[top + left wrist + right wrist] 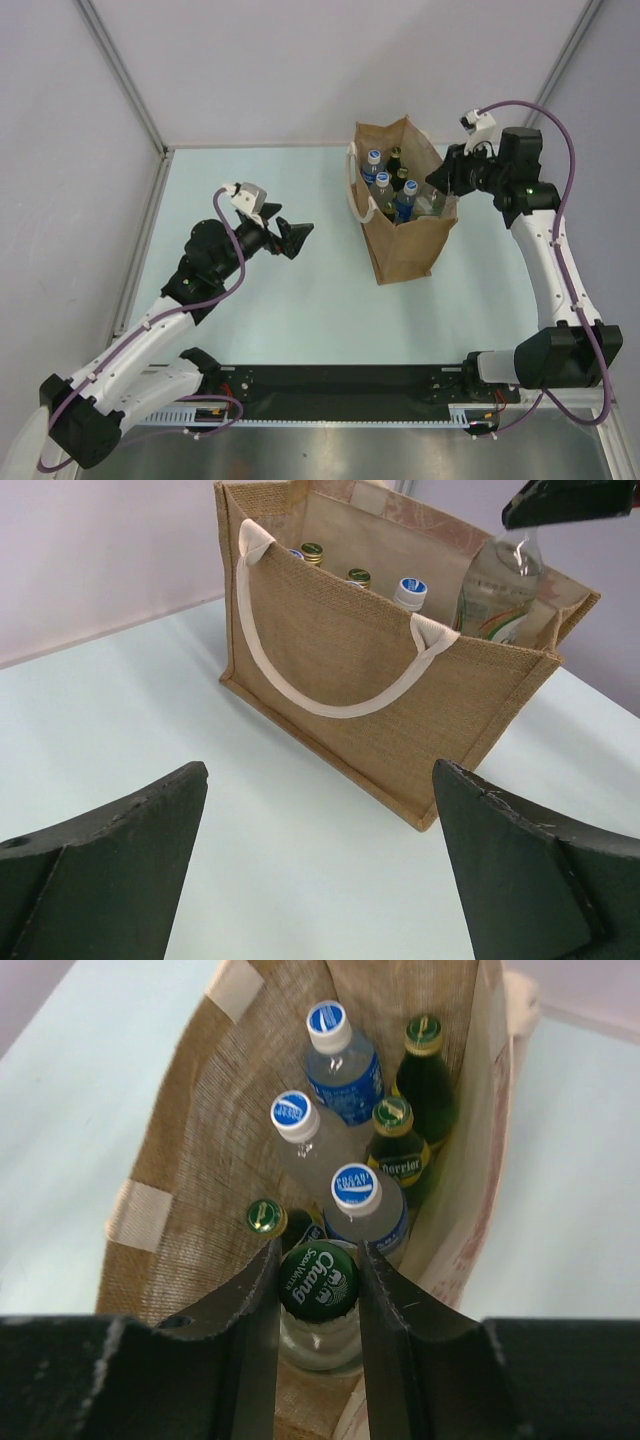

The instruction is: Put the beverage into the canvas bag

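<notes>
— What is your right gripper (318, 1252) doing?

— I am pinching the bottle (318, 1290) with it. One finger is pressing on each side of the neck, just under the green cap, which is reading "Chang".

— Where is that bottle sitting?

— It is hanging inside the mouth of the bag (190, 1160), at the end nearest my right wrist. Its clear body is going down between the fabric walls and its neck is poking above the rim. Whether its bottom is touching the floor of the bag, I cannot tell.

— What is standing past it?

— Three blue-capped bottles (356, 1190) are standing upright in a loose row down the middle. Three green bottles (392, 1115) are standing beside them, one close by the held cap and two along the opposite wall, one of those reading "Perrier".

— And your left gripper (295, 238)?

— I am holding it spread wide and gripping nothing. It is hovering above the table (300, 320), well apart from the bag, and facing its long side, where a white handle (330, 705) is drooping.
</notes>
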Robot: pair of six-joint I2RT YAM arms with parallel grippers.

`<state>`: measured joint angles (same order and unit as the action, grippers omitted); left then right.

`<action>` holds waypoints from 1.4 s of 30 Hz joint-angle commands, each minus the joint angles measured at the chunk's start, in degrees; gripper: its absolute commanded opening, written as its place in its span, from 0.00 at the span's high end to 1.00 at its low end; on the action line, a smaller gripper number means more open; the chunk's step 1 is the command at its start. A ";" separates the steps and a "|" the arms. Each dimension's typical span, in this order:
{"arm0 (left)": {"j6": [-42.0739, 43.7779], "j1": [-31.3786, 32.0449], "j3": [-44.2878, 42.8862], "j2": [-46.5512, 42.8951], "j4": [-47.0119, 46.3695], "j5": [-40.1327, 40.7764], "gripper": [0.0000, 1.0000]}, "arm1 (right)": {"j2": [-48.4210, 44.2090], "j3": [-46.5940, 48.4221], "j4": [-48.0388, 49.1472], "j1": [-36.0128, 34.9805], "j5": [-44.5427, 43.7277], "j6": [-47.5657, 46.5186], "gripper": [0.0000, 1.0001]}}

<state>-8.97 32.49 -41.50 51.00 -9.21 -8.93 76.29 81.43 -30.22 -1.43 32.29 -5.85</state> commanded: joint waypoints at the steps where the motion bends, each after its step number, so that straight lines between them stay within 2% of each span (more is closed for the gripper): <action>1: -0.26 -0.59 0.54 -1.43 -1.16 0.75 0.00 | -3.61 -1.00 7.28 -1.20 0.23 -2.67 1.00; 12: -1.31 -0.76 2.47 -3.10 -0.63 1.72 0.00 | -1.77 -12.25 10.79 -4.19 0.84 -11.73 1.00; 18: -1.49 -1.11 3.35 -3.89 -0.02 1.98 0.00 | 0.87 -14.54 9.83 -4.02 3.04 -16.64 1.00; 21: -1.66 -1.20 3.70 -3.98 -0.02 2.16 0.00 | 2.54 -14.89 8.51 -3.93 3.83 -18.32 0.97; 23: -1.92 -1.29 3.79 -3.98 -0.02 2.16 0.00 | 4.21 -14.98 7.11 -4.02 4.70 -20.07 0.89; 26: -2.01 -1.46 3.70 -3.89 -0.02 2.07 0.00 | 5.97 -14.72 5.00 -4.02 5.15 -22.01 0.85; 34: -1.93 -2.17 3.79 -4.25 0.42 1.90 0.00 | 5.36 -13.32 0.60 -3.23 6.02 -24.91 0.55; 38: -2.10 -2.43 3.35 -4.24 0.42 1.64 0.00 | 3.69 -10.16 -2.56 -2.70 7.08 -25.79 0.44; 41: -2.37 -2.52 1.86 -4.07 1.21 1.55 0.00 | 1.85 -5.59 -5.02 -2.18 7.69 -25.18 0.30; 42: -2.45 -2.61 1.33 -4.07 1.56 1.55 0.00 | 1.41 -4.27 -5.64 -2.00 7.96 -24.83 0.28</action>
<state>-10.48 30.50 -37.93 47.86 -8.01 -7.44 82.65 70.11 -32.71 -4.56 37.95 -30.22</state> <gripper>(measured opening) 0.996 0.668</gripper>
